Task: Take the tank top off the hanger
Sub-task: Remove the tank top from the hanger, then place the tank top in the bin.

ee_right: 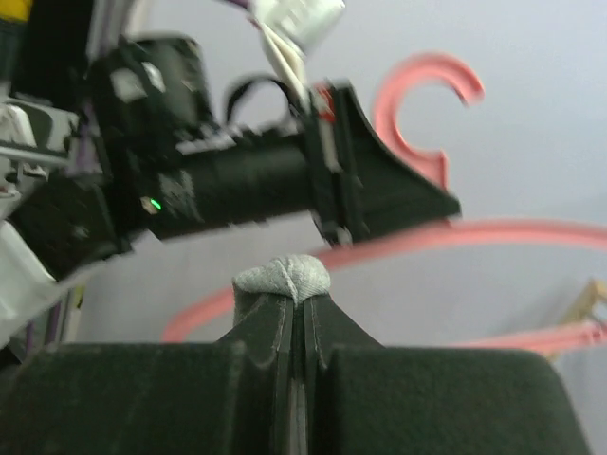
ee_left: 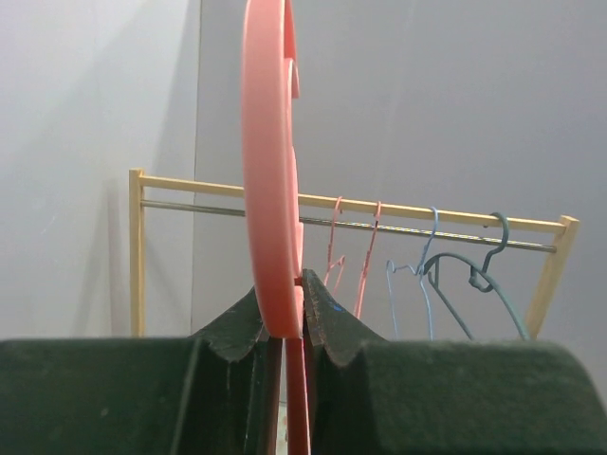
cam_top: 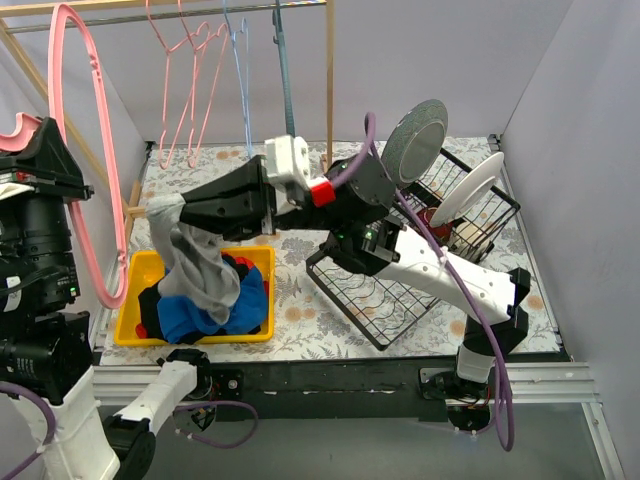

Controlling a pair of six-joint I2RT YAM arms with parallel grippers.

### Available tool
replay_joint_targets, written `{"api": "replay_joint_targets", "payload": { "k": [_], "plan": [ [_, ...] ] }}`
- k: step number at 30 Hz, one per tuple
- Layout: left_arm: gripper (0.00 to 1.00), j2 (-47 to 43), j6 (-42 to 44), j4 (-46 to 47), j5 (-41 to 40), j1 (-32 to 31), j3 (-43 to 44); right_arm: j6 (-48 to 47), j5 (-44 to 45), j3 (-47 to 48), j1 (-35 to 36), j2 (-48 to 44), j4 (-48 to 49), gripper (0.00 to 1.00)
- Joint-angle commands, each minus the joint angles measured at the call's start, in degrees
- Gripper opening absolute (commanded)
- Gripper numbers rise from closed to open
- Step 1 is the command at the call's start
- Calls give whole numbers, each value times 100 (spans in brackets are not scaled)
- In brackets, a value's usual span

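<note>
left claw (ee_left: 285,320) and right claw (ee_right: 300,301) both pinched closed.

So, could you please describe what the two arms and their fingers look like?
White links and black joint housings on both. The right arm carries a looping purple cable, a red block and a white wrist module; the left arm shows a small green light. The fingers are black, wedge-shaped.
</note>
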Motion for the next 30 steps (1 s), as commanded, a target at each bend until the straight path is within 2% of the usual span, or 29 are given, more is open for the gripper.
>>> {"api": "replay_joint_targets", "payload": {
  "k": [1, 4, 7, 9, 11, 12, 15, 17, 20, 21, 23, 26, 30],
  "plan": [
    [0, -4, -90, 117, -554, -29, 415, -150, -362, 470, 367, -238, 2121, 1],
    [0, -30, -186, 135, -766, -38, 450, -89, -291, 898, 464, 33, 2414, 1],
    [0, 40, -275, 12, -776, -82, 617, -290, -11, 1042, 482, 193, 2160, 1],
    [0, 66, -283, -50, -741, -99, 723, -764, 408, 683, 482, 105, 1756, 1],
    [0, 66, -310, -68, -688, -134, 784, -1159, 866, -245, 473, -123, 1685, 1],
    [0, 75, -336, -68, -688, -143, 837, -1222, 1243, -485, 421, -150, 1632, 1],
    [0, 163, -424, -225, -679, -170, 1056, -865, 1396, -637, 105, 34, 1325, 1],
    [0, 224, -450, -278, -697, -170, 1136, -722, 1317, -480, -19, 402, 1228, 1],
    [0, 260, -494, -279, -671, -170, 1154, -739, 1194, 555, -107, 1210, 772, 1],
    [0, 260, -512, -261, -636, -170, 1145, -583, 1081, 1219, -151, 1456, 692, 1],
    [0, 251, -573, -252, -600, -170, 1136, -380, 1097, 1576, -204, 2063, 875, 1],
    [0, 225, -574, -217, -635, -178, 1119, -89, 1237, 1070, -221, 2311, 1674, 1],
    [0, 207, -407, -200, -618, -170, 1066, 192, 1231, 323, -221, 2461, 1667, 1]
  ]
}}
